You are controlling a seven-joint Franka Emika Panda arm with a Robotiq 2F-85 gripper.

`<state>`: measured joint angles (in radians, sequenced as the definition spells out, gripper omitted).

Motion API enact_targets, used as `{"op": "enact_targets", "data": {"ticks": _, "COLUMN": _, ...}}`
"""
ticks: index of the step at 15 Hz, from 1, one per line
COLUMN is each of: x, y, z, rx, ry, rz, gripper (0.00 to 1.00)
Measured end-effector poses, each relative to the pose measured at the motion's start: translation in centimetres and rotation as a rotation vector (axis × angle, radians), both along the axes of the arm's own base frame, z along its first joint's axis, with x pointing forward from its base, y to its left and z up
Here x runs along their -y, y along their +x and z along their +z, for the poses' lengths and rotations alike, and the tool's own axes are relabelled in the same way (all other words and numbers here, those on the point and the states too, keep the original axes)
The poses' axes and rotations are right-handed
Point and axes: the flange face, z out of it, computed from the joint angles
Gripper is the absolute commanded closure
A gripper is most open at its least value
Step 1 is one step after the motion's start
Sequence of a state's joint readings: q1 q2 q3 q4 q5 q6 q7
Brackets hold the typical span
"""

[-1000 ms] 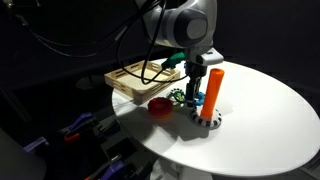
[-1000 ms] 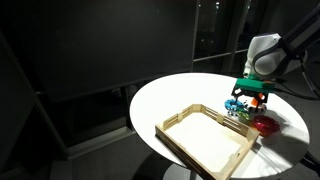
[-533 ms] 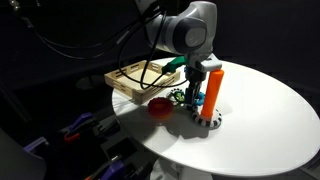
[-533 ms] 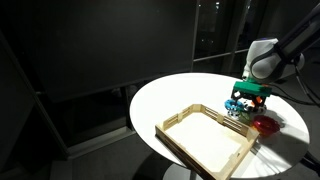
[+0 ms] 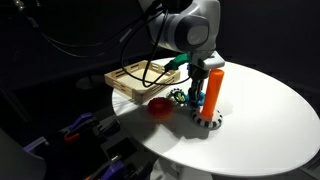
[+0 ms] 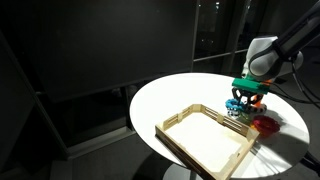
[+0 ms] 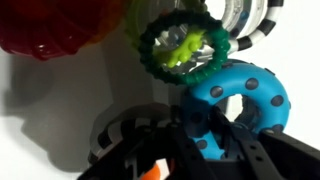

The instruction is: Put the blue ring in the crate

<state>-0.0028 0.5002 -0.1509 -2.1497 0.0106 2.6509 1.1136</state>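
Note:
The blue ring (image 7: 240, 98), cyan with dark dots, lies on the white table next to a knobbly green ring (image 7: 183, 48). My gripper (image 7: 203, 128) comes in from the bottom of the wrist view and is shut on the blue ring's near rim, one finger through its hole. In an exterior view the gripper (image 5: 192, 93) stands low over the rings, beside an orange peg (image 5: 214, 88). The light-wood crate (image 5: 128, 80) sits behind it; in an exterior view the crate (image 6: 178, 125) lies in front of the gripper (image 6: 244, 99).
A red ring (image 5: 160, 105) lies on the table (image 5: 270, 120) near the crate. The orange peg stands on a black-and-white striped base (image 5: 205, 120). The round table's edge (image 6: 140, 100) drops off into dark surroundings.
The jaws have closed from wide open onto the blue ring's rim. The arm has stayed over the rings with hardly any shift.

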Motion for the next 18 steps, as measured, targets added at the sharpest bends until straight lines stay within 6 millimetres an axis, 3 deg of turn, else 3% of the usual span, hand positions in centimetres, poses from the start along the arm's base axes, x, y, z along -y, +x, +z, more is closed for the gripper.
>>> {"op": "enact_targets", "data": {"ticks": 5, "x": -0.6, "y": 1.0, "z": 1.4, "rx": 0.031, "ry": -0.002, "rz": 0.015, "gripper": 0.90}}
{"op": "enact_targets", "data": {"ticks": 10, "x": -2.5, "y": 1.7, "z": 3.3, "rx": 0.059, "ry": 0.017, "rz": 0.077, "gripper": 0.90}}
{"op": "enact_targets", "data": {"ticks": 18, "x": -3.6, "y": 1.4, "z": 8.3, "rx": -0.025, "ry": 0.026, "rz": 0.140, "gripper": 0.90}}
